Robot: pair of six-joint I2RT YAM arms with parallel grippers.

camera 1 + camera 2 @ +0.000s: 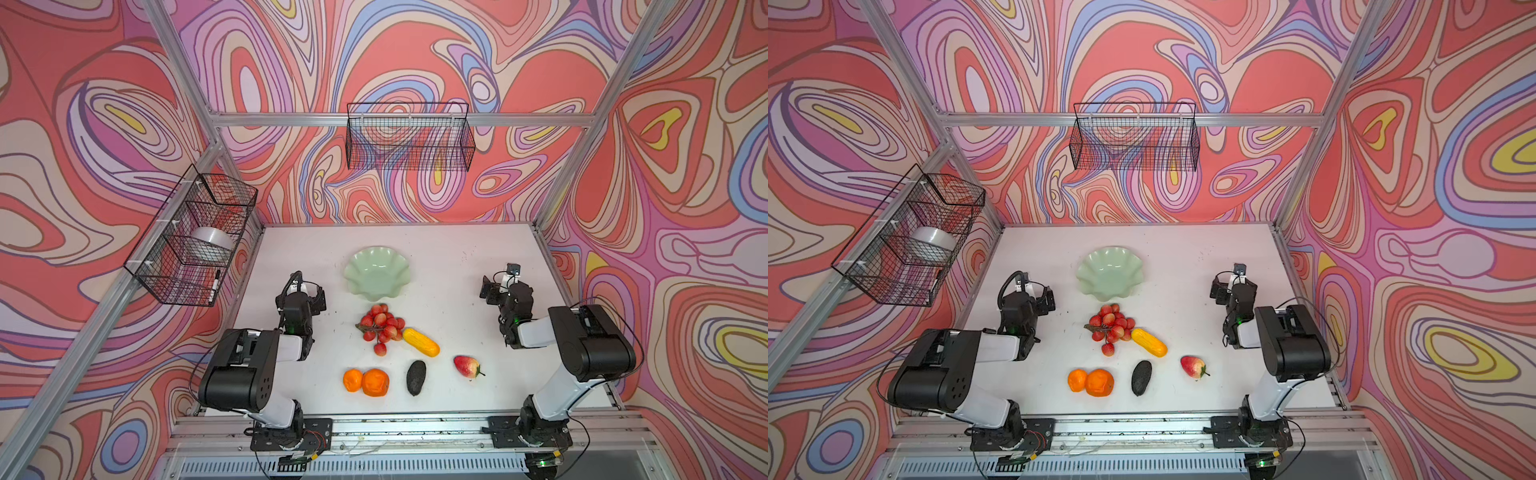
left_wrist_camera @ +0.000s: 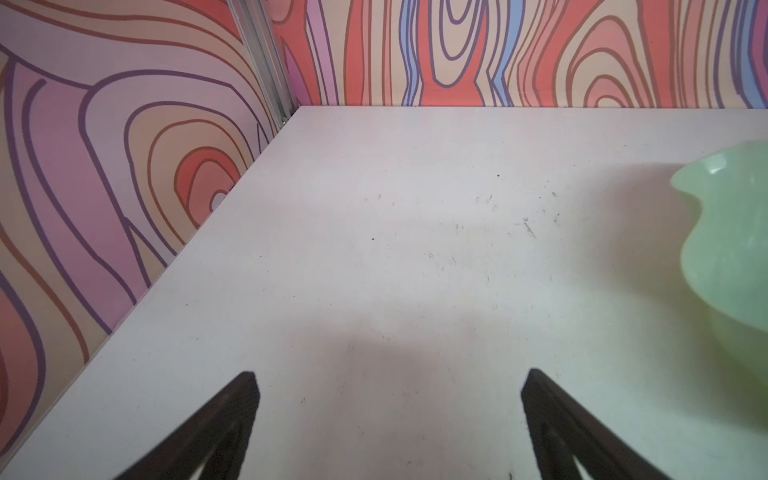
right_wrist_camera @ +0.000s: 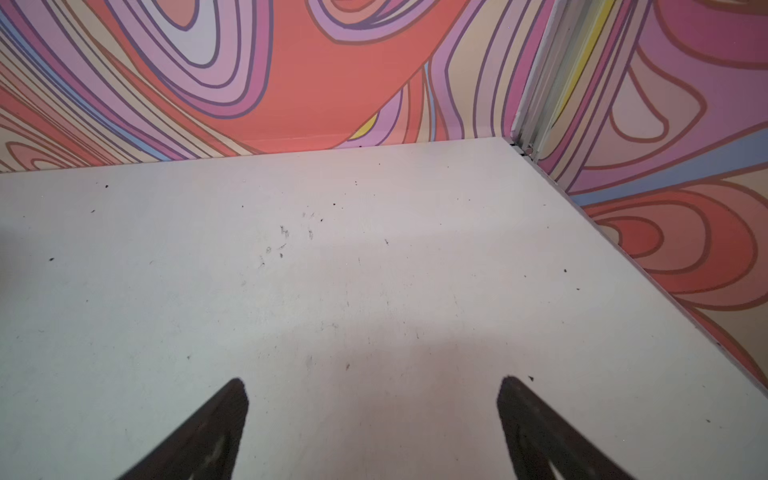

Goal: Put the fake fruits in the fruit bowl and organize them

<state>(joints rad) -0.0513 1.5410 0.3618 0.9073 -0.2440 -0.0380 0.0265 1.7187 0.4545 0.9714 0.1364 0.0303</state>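
Mint-green and empty, the fruit bowl (image 1: pixel 376 272) sits just beside the left gripper (image 1: pixel 316 296), off to the inner side of its jaws, not between them. The right gripper (image 1: pixel 490 289) is well apart from it. Both pairs of jaws are spread wide and hold nothing; each wrist view shows only bare table (image 3: pixel 374 270) between the fingertips.

All the fruit lies behind both sets of jaws, back toward the arm bases: the grape bunch (image 1: pixel 380 326) touches the yellow piece (image 1: pixel 420 342), with the avocado (image 1: pixel 416 377), the strawberry-like fruit (image 1: pixel 466 365) and the two oranges (image 1: pixel 375 382) nearer the bases.

By the look of it no fruit has been placed, so the first pick is the step in hand. It probably calls for one arm to turn its open jaws back and down over a nearby fruit, straddle it, then close.
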